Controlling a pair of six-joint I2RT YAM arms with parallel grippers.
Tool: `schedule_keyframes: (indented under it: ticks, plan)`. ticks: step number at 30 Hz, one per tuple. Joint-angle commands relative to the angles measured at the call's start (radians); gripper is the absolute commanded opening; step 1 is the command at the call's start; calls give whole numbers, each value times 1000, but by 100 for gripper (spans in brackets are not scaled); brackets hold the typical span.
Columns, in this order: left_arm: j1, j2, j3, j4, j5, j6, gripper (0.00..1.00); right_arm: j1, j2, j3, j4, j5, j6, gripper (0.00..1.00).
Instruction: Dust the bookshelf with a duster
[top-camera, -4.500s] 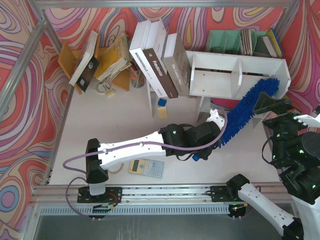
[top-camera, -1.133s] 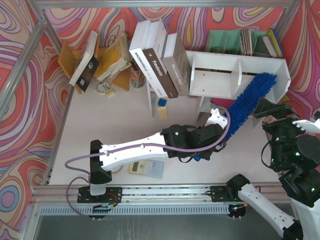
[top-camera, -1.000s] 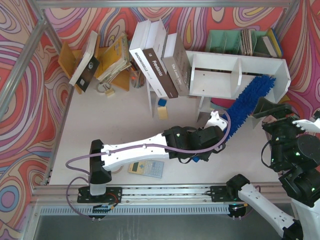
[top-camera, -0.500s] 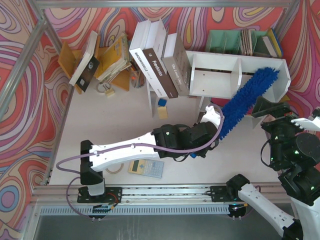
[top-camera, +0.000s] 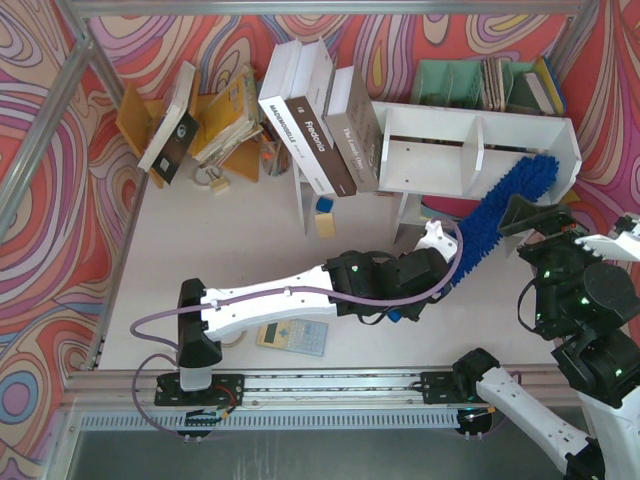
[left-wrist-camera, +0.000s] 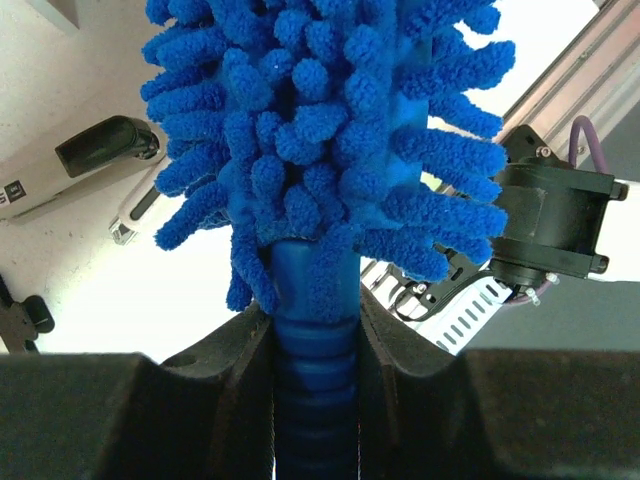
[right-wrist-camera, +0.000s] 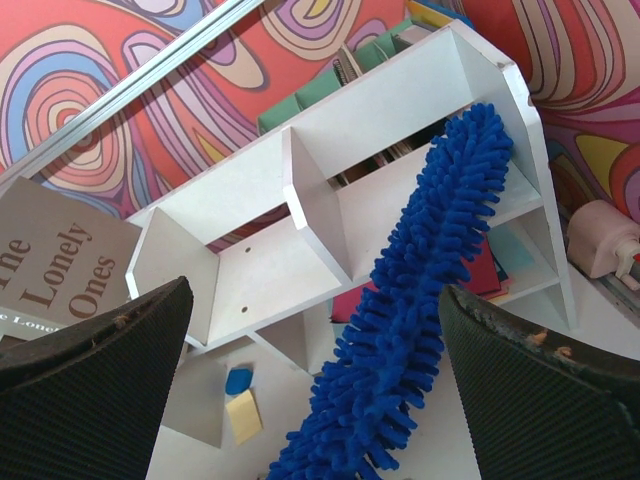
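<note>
Sweeping the duster (top-camera: 497, 215) over the bookshelf (top-camera: 430, 122): fluffy head lies across the right compartment, tip near the right wall. Left gripper (left-wrist-camera: 315, 335) jaws clamp the handle; right gripper (right-wrist-camera: 315, 365) jaws wide apart, nothing held. Best w/ light pressure, long strokes.

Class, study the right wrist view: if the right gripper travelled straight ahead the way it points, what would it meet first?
Most likely the fluffy head of the duster, which lies ahead between the open fingers of the right gripper. The bookshelf stands behind it. Depth is hard to judge.
</note>
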Motion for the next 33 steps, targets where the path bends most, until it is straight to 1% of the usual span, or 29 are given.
schedule_keyframes:
  ticks: [1, 7, 13, 21, 28, 33]
  plan:
    - [3, -49, 26, 42, 1, 27, 0, 3, -15, -9, 6, 24, -23, 98]
    - [3, -119, -13, 91, -46, 40, 0, 3, -21, -15, 11, 25, -20, 98]
    - [3, -93, -10, 78, -39, 39, 0, 3, -24, -9, 4, 26, -18, 98]
    - [3, -53, -33, 61, 26, 11, 0, 3, -32, -10, -5, 31, -15, 98]
    - [3, -62, -61, 32, 34, 16, 0, 3, -31, -14, -5, 29, -9, 98]
    - [2, -49, -34, -20, 45, 23, 0, 2, -29, -18, -6, 27, -1, 98]
